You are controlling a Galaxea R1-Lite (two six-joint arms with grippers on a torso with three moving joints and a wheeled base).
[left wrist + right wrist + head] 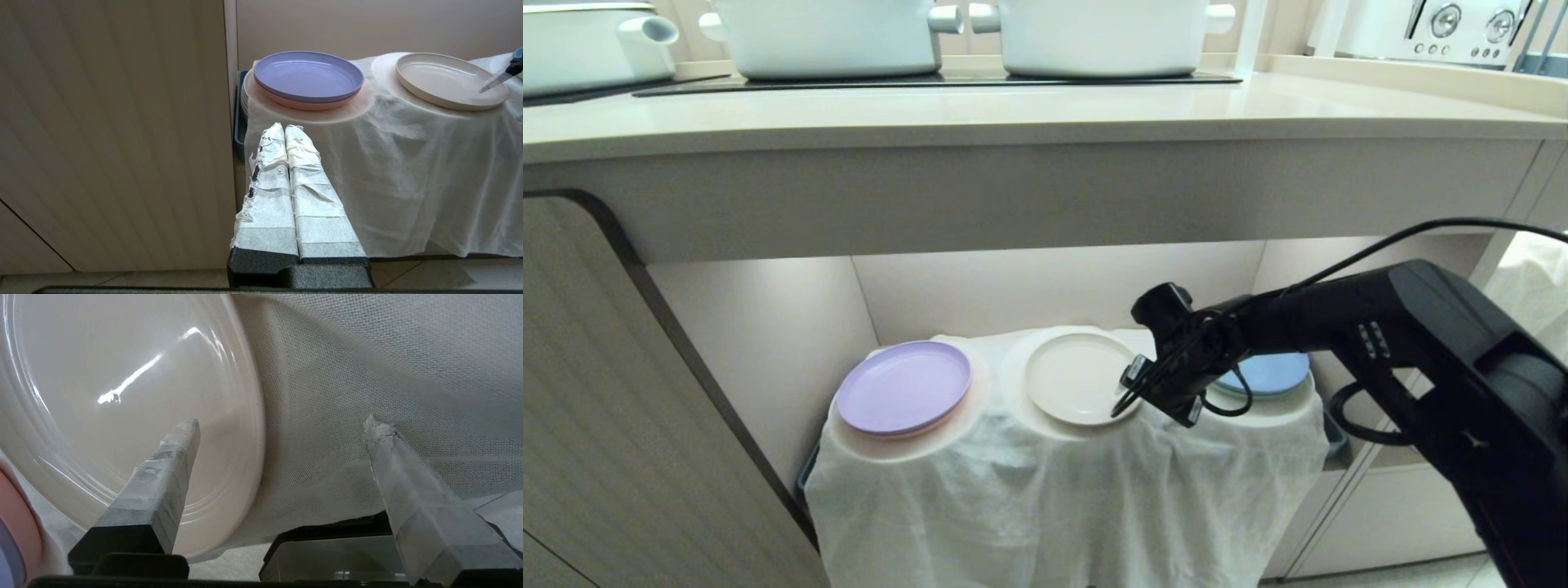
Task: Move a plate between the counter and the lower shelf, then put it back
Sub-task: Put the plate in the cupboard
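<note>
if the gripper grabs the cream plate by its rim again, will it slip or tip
The plate looks glossy, so its rim may be slippery in taped fingers. It seems stiff and light, probably plastic. It sits on a cloth hump, so a push could slide or rock it. The right gripper is open beside it.

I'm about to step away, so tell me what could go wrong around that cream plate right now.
The open right pincer straddles the round cream plate's rim, so pulling back carelessly might drag the plate off its hump. A finger near the draped white cloth could snag it, possibly disturbing the lilac plate.
</note>
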